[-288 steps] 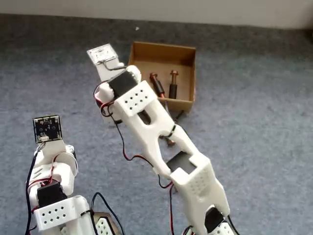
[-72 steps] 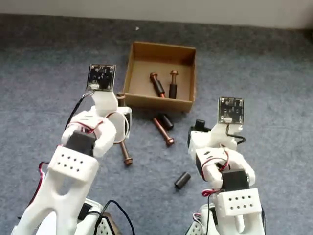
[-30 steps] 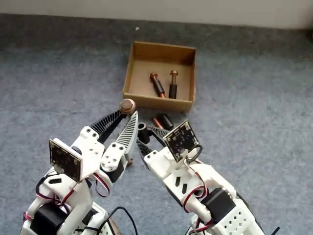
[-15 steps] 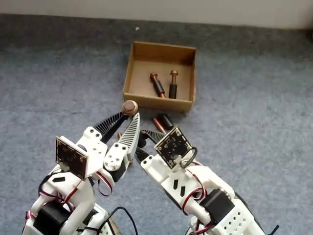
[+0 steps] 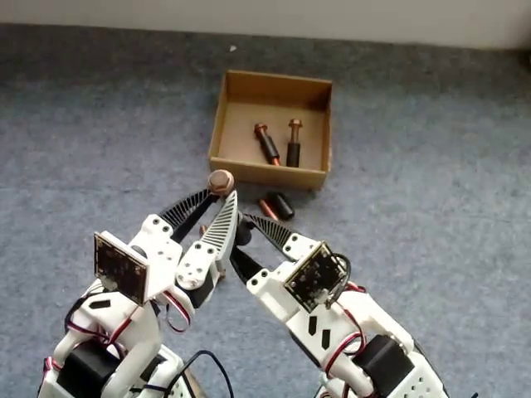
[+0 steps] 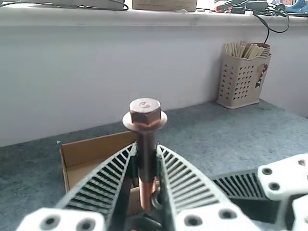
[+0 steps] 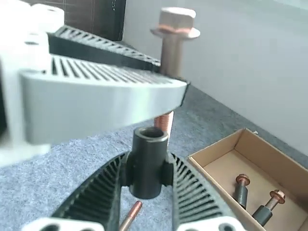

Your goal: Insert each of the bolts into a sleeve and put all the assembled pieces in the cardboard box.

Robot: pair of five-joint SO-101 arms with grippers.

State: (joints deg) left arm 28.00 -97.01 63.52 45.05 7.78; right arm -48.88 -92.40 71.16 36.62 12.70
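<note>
Just above sleeve (image 7: 146, 163), bolt (image 7: 171, 50) tip; shank partly behind left tool (image 6: 146, 151).

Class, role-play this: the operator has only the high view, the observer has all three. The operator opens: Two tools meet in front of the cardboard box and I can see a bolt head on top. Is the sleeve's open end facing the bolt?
Observer: Yes. In the right wrist view the right tool holds the black sleeve upright, open end up.
Operator: Where is the threaded tip?
Observer: The bolt ends right at the sleeve's rim, seemingly not yet inside. I cannot tell whether it sits directly over the hole or behind it.
Operator: Is it straight?
Observer: In the left wrist view the left tool clamps the shank roughly vertical, head up.
</note>
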